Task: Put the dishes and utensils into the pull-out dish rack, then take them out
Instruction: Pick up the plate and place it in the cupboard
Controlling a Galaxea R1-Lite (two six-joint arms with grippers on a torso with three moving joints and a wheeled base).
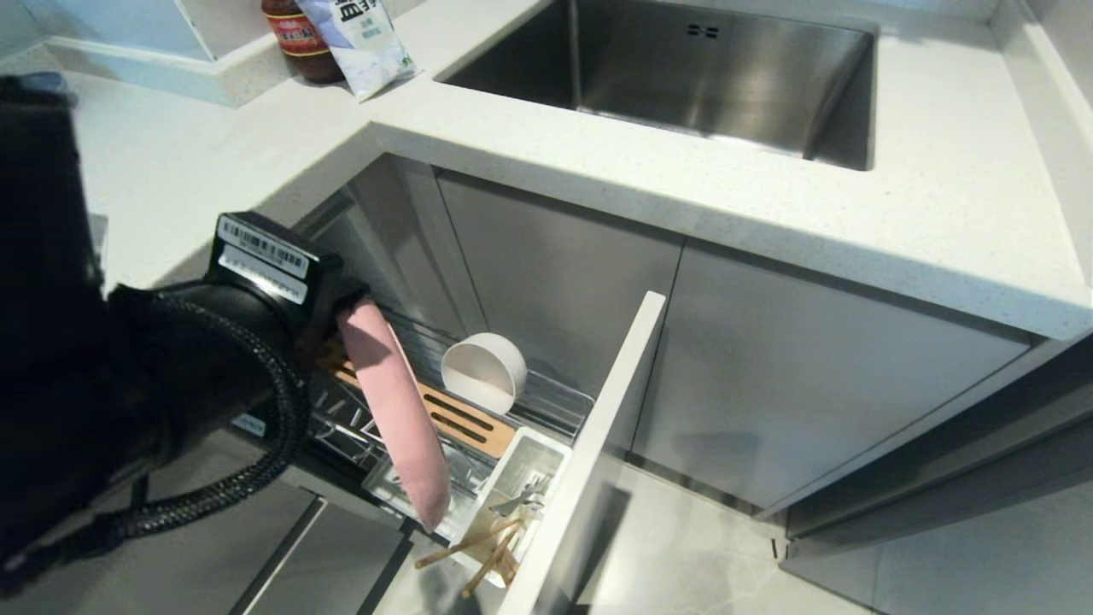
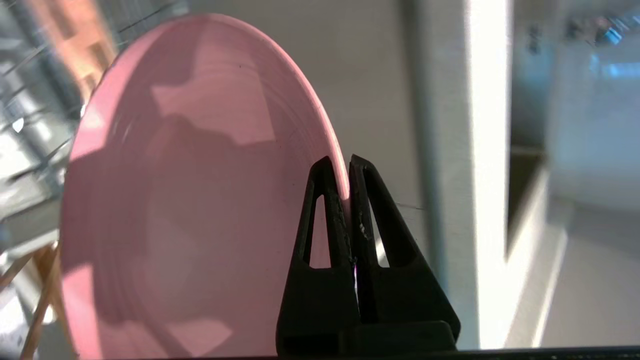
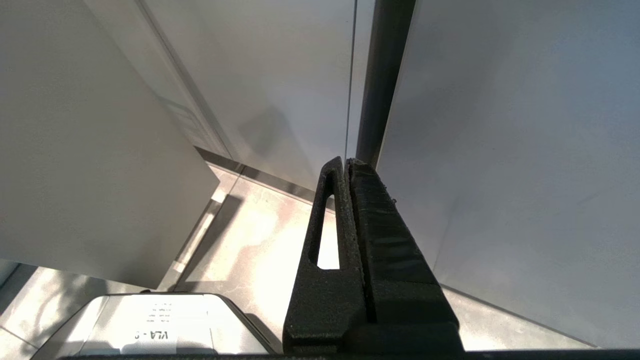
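My left gripper (image 2: 342, 165) is shut on the rim of the large pink plate (image 2: 190, 200). In the head view the pink plate (image 1: 393, 418) hangs on edge, tilted, over the pull-out dish rack (image 1: 555, 397); whether it touches the rack I cannot tell. The wrist housing hides the left gripper (image 1: 329, 342) there. The off-white bowl (image 1: 482, 371) lies on its side in the rack behind the wooden strip (image 1: 465, 418). The white cutlery box (image 1: 546, 440) holds silver cutlery (image 1: 529, 495) and the chopsticks (image 1: 478, 547). My right gripper (image 3: 345, 162) is shut on nothing, low by the cabinet fronts.
The rack's tall white front panel (image 1: 598, 444) stands just right of the cutlery box. Above are the white countertop (image 1: 854, 222) and steel sink (image 1: 683, 77), with a jar (image 1: 295, 38) and a bag (image 1: 363, 38) at the back left.
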